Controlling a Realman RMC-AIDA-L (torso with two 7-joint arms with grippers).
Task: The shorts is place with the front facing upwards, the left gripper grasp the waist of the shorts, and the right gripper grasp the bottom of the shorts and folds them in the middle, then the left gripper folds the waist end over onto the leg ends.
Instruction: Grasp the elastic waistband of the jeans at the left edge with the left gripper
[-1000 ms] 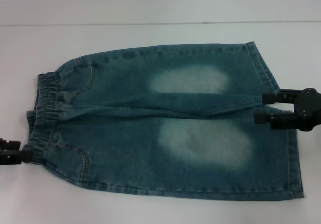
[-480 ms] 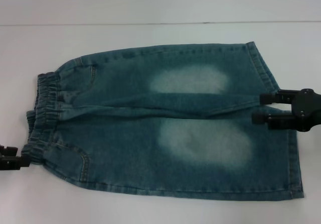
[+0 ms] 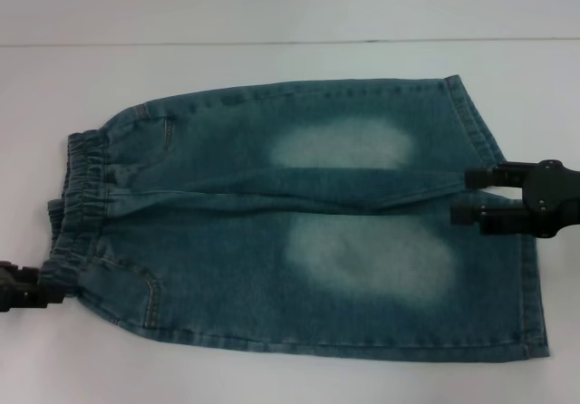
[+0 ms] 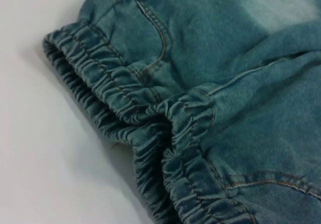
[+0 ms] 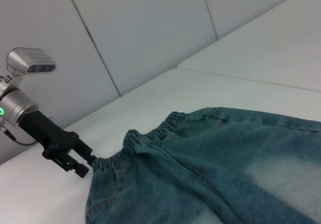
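From my head camera, the shorts (image 3: pixel 299 227) lie flat on the white worktop (image 3: pixel 272 60), faded thigh patches up, long axis running side to side: the waist of the shorts (image 3: pixel 77 205) toward my left, the bottom of the shorts (image 3: pixel 517 268) toward my right. My left pincer (image 3: pixel 54 288) sits at the near corner of the waistband; whether it is clenched I cannot tell. My right pincer (image 3: pixel 467 196) hovers with its fingers parted over the hems where the legs meet. The left wrist camera shows ruched, stitched elastic denim, buckled into a fold. The right wrist camera shows the left pincer touching the gathered waistband, with pale wall panels (image 5: pixel 140 28) behind.
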